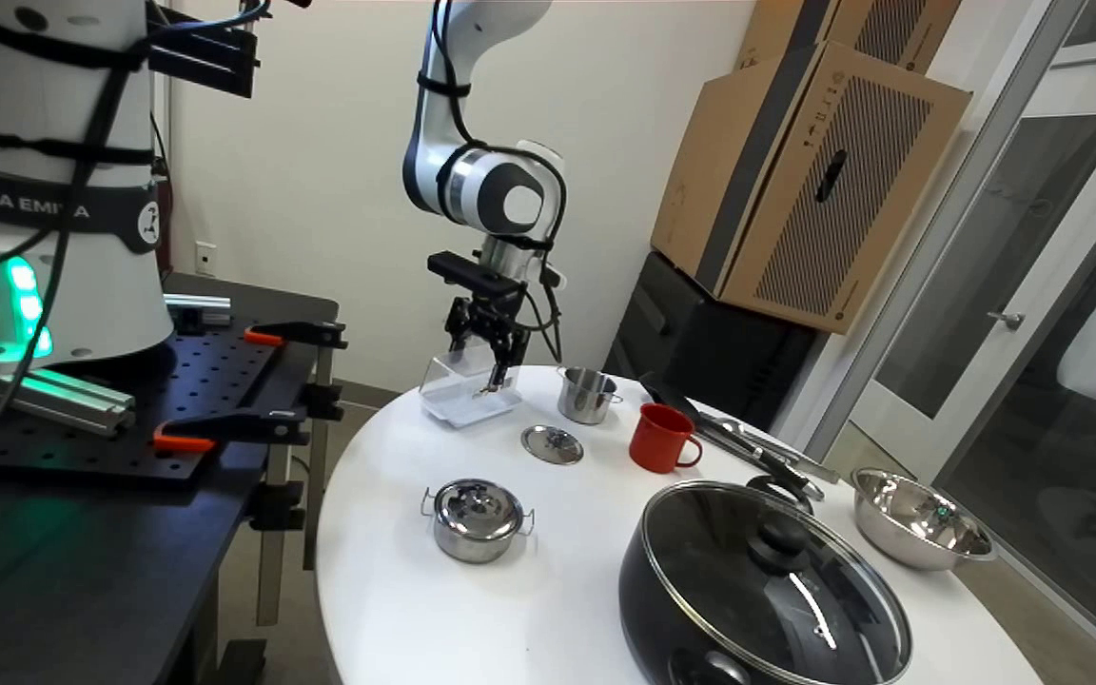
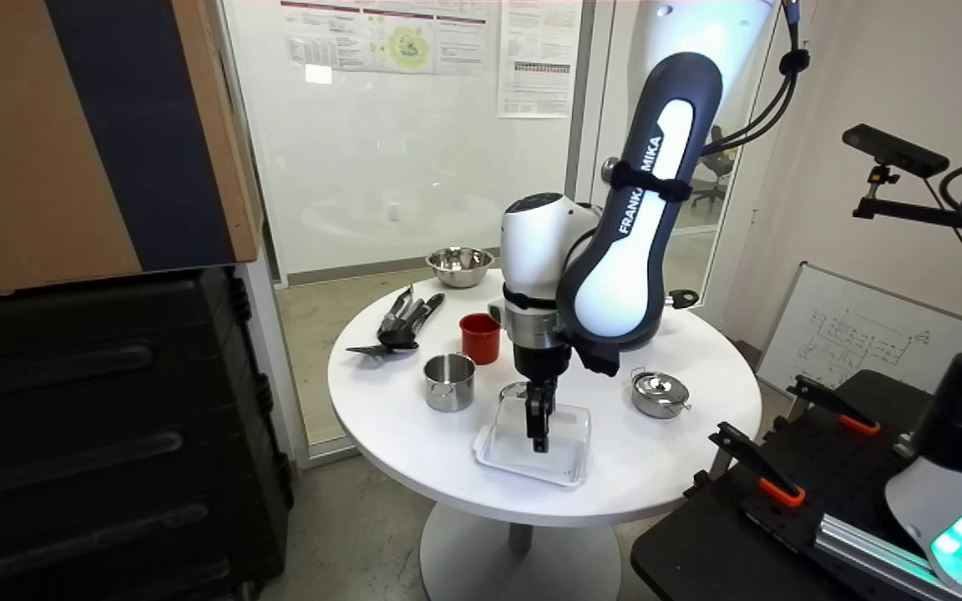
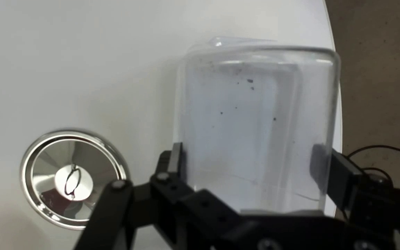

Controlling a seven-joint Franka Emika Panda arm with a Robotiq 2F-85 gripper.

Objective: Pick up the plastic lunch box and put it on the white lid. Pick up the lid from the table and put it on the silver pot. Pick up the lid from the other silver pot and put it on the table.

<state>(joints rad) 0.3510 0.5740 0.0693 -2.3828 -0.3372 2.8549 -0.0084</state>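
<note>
The clear plastic lunch box [image 3: 227,104] is held between the two pads of my gripper [image 3: 252,159], which press on opposite walls. Below it is the white lid [image 1: 474,409], near the table's rim; whether box and lid touch is hard to tell. In an exterior view the box [image 2: 569,426] looks slightly tilted. A round steel lid [image 3: 43,177] with a ring handle lies flat on the table, left of the gripper in the wrist view. One silver pot [image 1: 587,398] stands uncovered. The other silver pot [image 1: 474,544], with wire side handles, has its lid [image 1: 481,507] on.
A red mug [image 1: 659,440] stands close to the uncovered pot. Dark utensils [image 2: 402,325] lie beyond it. A large black pot with a glass lid [image 1: 757,571] and a steel bowl [image 1: 919,523] share the white table [image 1: 396,590]. The table edge runs close beside the box.
</note>
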